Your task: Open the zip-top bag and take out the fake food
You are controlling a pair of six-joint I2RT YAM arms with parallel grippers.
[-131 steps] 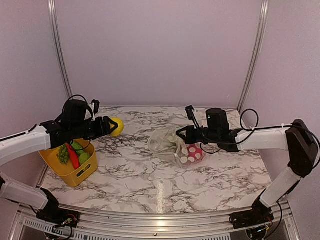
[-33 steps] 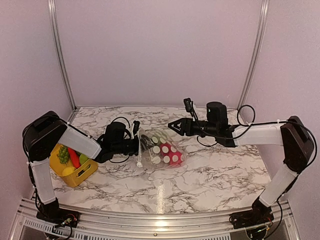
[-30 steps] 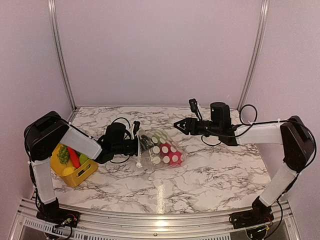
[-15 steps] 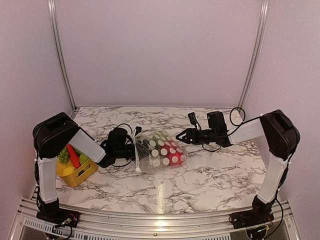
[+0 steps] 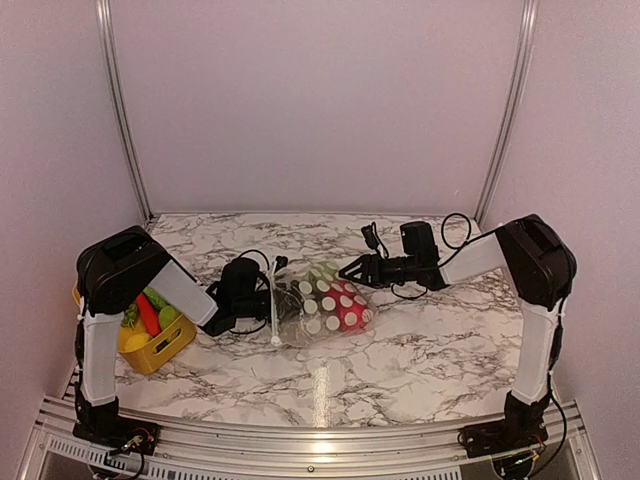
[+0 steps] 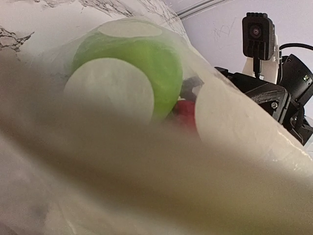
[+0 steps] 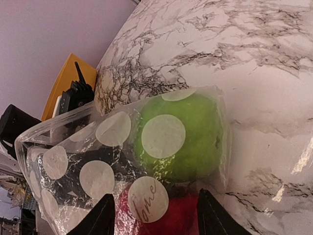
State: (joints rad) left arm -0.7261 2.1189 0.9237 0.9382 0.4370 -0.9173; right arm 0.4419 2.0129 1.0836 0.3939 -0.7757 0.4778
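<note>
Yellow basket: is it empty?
No, in the top view the yellow basket holds toy food: red, green and yellow pieces.

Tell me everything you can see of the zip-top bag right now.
The zip-top bag is clear, floppy plastic printed with pale round dots, lying crumpled on the marble table between the arms. A green fruit and a red piece show through it. A white strip runs along its left edge, where the left gripper meets it; whether that grips is unclear. The open right gripper sits at its right end.
</note>
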